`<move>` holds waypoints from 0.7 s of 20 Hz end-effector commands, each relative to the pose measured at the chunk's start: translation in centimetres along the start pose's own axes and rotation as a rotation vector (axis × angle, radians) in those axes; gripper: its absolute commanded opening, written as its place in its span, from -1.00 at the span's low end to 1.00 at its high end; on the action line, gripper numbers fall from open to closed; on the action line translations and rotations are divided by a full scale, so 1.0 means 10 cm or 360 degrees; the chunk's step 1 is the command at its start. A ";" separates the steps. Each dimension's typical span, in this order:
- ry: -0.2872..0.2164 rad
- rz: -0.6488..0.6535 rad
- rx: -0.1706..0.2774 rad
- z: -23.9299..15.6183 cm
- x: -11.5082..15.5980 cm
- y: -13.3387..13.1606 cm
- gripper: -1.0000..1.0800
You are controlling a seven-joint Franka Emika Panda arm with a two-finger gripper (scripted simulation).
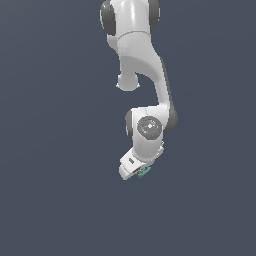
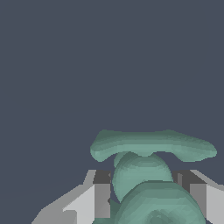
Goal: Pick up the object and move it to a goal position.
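The object [image 1: 144, 172] is a tiny teal-green knobbly item held at the tip of my white gripper [image 1: 141, 173], in the middle of the exterior view. In the wrist view the object [image 2: 144, 175] fills the space between my two fingers [image 2: 101, 199], with a flat teal bar sticking out past the fingertips. The jaws are closed against it from both sides. The gripper [image 2: 146, 197] hangs tilted under the white arm, against the plain dark background. No goal marker shows in either view.
The white arm [image 1: 142, 80] comes down from the top of the exterior view. A uniform dark grey-blue surface [image 1: 50, 150] fills everything else in both views.
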State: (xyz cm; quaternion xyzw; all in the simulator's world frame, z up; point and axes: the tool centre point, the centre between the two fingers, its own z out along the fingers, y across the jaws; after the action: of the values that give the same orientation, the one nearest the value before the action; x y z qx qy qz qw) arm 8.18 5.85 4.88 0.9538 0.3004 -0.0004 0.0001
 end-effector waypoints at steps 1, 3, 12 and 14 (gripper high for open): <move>0.0001 -0.0002 0.0000 -0.06 0.11 -0.08 -1.00; 0.0001 -0.0002 0.0000 -0.12 0.22 -0.15 -1.00; 0.0001 -0.0001 0.0000 -0.37 0.69 -0.44 -1.00; 0.0001 -0.0001 0.0000 -0.40 0.75 -0.48 -1.00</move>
State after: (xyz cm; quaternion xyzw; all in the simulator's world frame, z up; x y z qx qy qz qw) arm 11.30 13.58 8.67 0.9535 0.3013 0.0003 -0.0003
